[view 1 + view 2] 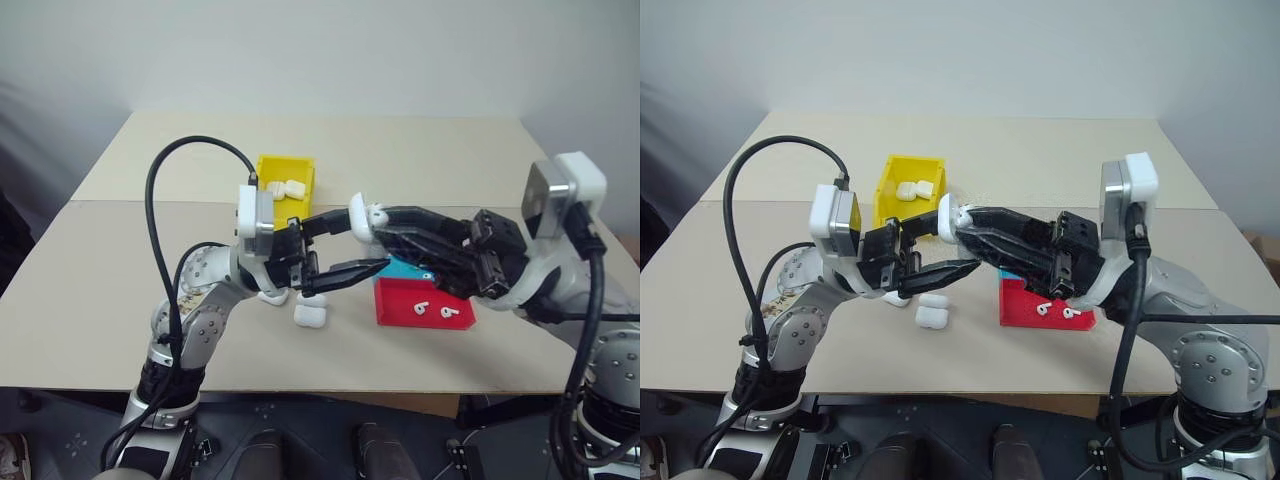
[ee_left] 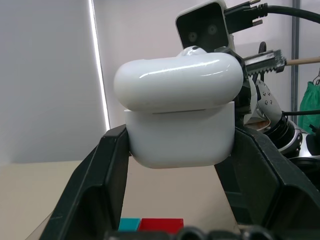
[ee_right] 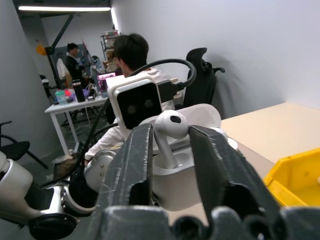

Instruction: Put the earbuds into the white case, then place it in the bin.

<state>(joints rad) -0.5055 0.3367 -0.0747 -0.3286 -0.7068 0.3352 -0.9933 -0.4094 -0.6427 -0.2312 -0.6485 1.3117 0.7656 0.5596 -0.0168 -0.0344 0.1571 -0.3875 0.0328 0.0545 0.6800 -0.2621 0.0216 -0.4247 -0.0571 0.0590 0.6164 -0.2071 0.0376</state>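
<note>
**Seating an earbud in the case I hold up**

The table lies well below both my hands. Beyond my fingers sits the yellow bin, already holding a couple of cases. Below my right gripper is the red tray with two more earbuds lying loose, a teal tray edge just behind it, and under my left gripper several spare cases rest on the table.

My left fingers are clamped tight on the body of the white case, one finger on each side, lid tipped back. My right fingers stand about a quarter open around the stem of one earbud, its head poking up between them, just above the case's opening; whether I grip it firmly I cannot tell.

Both pieces are glossy hard plastic, light and slippery. I judge the case best held low on its flat sides, clear of the hinge, and the earbud by its stem.
</note>
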